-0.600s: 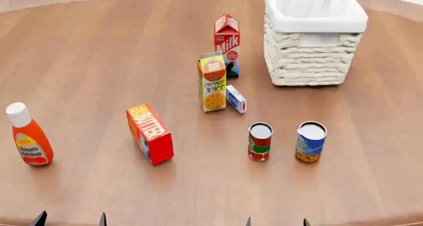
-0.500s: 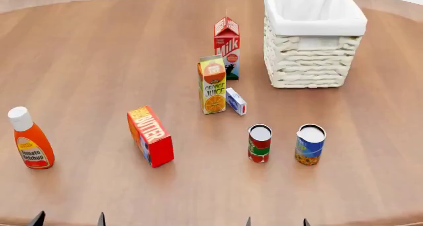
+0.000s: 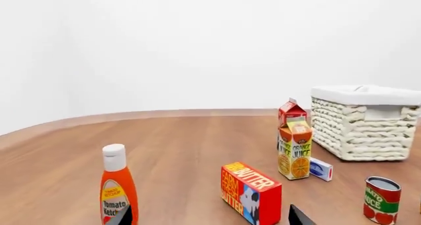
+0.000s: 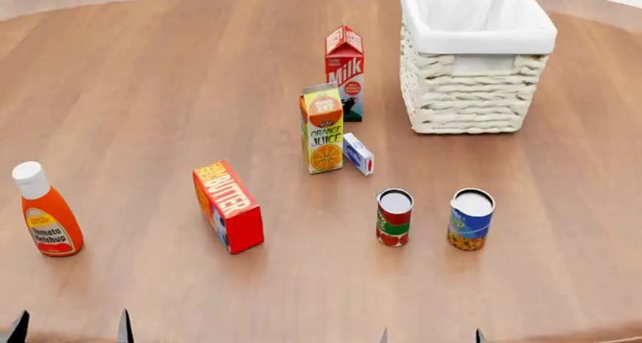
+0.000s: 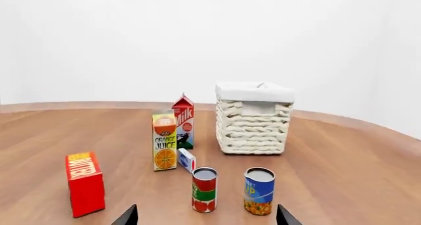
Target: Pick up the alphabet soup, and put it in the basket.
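Note:
The alphabet soup is a blue can with a yellow-orange bottom band, standing upright on the wooden table, right of a red and green can. It also shows in the right wrist view. The cream wicker basket with a white cloth lining stands at the back right, and it shows in both wrist views. My left gripper is open and empty at the near edge, in front of the ketchup. My right gripper is open and empty, near the edge in front of the two cans.
A ketchup bottle stands at the left. A red butter box stands near the middle. An orange juice carton, a milk carton and a small blue and white box stand behind the cans.
The left gripper's fingertips have shifted left and slightly higher in the head view. The right gripper's fingertips have shifted slightly right. The objects on the table have not moved.

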Tool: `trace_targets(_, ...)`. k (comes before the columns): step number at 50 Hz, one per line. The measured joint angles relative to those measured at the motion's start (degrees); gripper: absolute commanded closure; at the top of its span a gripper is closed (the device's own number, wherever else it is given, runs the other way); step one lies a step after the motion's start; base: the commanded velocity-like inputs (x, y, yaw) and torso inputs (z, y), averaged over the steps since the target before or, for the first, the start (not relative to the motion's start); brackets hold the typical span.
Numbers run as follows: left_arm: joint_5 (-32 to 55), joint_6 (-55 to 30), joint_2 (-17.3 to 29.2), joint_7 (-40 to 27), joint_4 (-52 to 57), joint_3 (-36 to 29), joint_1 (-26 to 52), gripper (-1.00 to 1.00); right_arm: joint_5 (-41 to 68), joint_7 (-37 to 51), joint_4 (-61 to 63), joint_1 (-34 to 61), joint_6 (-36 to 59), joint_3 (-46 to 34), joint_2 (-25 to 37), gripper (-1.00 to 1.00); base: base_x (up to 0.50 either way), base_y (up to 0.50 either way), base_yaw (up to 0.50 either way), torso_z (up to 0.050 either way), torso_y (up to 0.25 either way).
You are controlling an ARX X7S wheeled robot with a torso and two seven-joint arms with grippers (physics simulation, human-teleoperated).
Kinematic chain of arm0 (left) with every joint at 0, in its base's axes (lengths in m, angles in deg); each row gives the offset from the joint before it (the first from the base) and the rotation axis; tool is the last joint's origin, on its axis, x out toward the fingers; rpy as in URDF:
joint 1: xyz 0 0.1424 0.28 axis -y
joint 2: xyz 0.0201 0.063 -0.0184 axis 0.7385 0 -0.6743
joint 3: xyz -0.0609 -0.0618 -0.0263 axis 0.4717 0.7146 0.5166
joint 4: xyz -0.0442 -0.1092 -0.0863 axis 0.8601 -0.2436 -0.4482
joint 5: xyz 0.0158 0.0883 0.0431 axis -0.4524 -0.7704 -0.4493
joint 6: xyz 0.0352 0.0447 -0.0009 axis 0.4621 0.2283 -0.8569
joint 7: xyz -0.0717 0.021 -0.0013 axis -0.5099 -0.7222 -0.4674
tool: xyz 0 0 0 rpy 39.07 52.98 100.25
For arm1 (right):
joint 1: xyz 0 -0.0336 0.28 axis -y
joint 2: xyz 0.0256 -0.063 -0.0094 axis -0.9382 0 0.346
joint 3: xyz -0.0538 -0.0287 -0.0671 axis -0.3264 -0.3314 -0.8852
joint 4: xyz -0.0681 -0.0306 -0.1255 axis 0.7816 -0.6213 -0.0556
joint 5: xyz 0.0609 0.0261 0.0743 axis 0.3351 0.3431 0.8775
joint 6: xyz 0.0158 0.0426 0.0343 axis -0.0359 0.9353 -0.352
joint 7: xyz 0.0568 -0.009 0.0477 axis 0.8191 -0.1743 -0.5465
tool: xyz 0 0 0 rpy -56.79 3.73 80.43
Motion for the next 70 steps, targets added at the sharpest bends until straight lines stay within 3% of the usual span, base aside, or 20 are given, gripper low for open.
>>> trace_targets(42,4.9,4.8,4.1,-4.5,4.6,1.0,-2.5,-1.0,6.1,4.6,1.4,0.3,-1.1,2.5,3.7,-1.0,0.0,-0.01,0.0,0.0,0.0)
trace_targets(70,5.2,4.9,5.4,-5.6,4.3,-0.7,-2.4,-1.0,8.3,5.5,0.7,1.0,-0.3,1.8,5.0,-1.0,-0.04,-0.26,0.0,0.0,0.0)
